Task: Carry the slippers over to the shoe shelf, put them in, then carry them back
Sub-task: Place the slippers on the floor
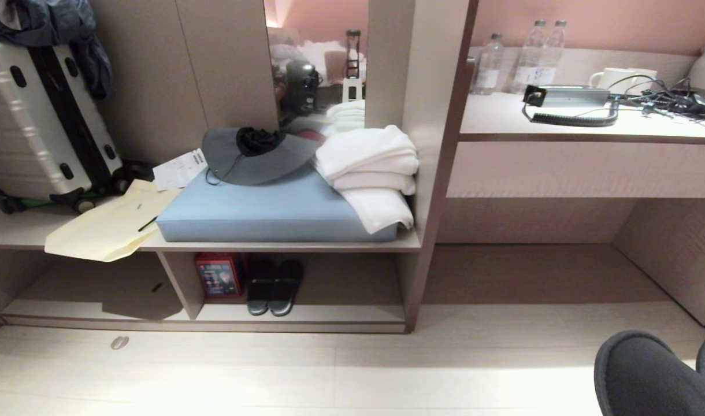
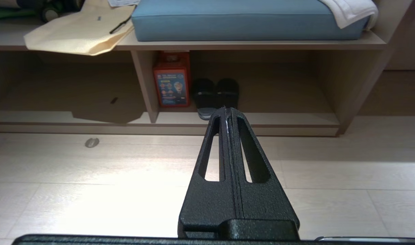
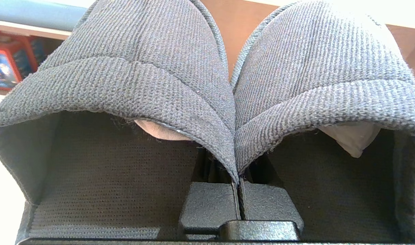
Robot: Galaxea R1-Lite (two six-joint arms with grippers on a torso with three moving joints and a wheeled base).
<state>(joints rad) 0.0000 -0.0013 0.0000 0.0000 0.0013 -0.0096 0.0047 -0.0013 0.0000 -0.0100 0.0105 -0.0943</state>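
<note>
My right gripper (image 3: 238,190) is shut on the slippers (image 3: 234,102), a grey knit fabric pair, pinching their two inner edges together between its fingers. The fingertips are hidden under the fabric. In the head view only the slippers' rounded ends (image 1: 647,375) show, at the bottom right above the floor. The shoe shelf (image 1: 329,315) is the low beige cubby under the bench, ahead and to the left, also in the left wrist view (image 2: 262,119). My left gripper (image 2: 224,110) is shut and empty, held above the floor and pointing at the shelf.
A darker pair of slippers (image 1: 274,286) and a red box (image 1: 218,274) stand inside the shelf. On the bench above lie a blue cushion (image 1: 271,208), white towels (image 1: 370,167), a grey hat (image 1: 254,153), a cream bag (image 1: 110,222) and a suitcase (image 1: 40,115). A desk (image 1: 560,130) is at right.
</note>
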